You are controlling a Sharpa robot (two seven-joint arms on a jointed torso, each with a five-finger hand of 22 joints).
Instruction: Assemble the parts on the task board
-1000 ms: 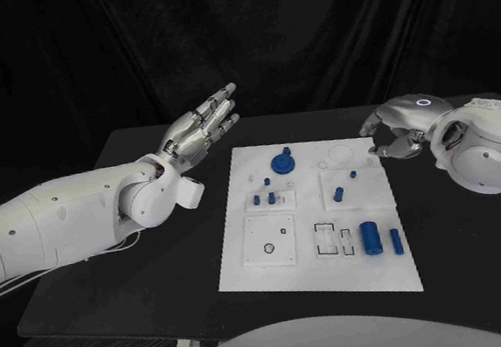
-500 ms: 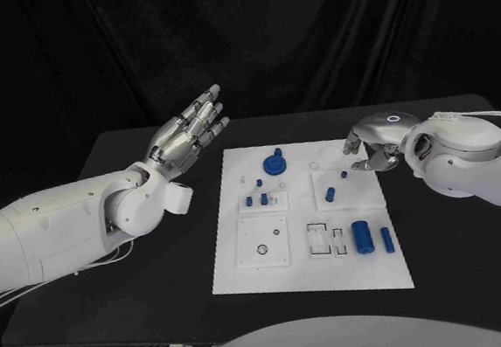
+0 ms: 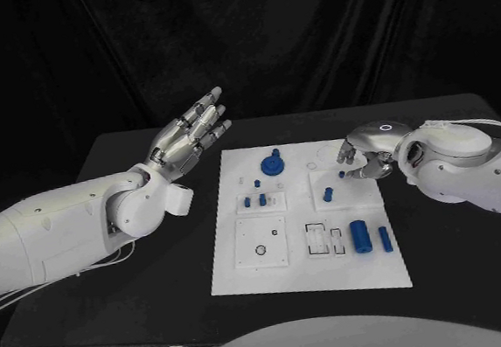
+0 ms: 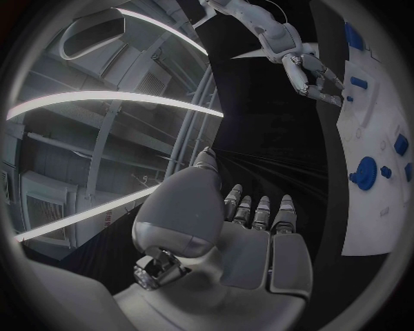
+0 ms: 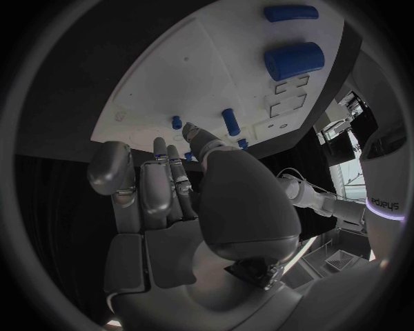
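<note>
Your hands over the task board [image 3: 277, 262]
Left hand [image 3: 191, 133] spread, empty, upper left; right hand [image 3: 363, 155] over the board's upper right, grip unclear.

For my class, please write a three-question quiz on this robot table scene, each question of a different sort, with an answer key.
1. True or false: the left robot hand holds a blue part.
2. Multiple choice: the right robot hand is A) over the far right part of the white board; B) off the table; C) on the board's near left corner.
3. Fill in: the big blue cylinder lies in the board's near ____ area, seen from the robot.

Key: 1 false, it is raised with fingers apart, holding nothing. 2 A. 3 right.
</note>
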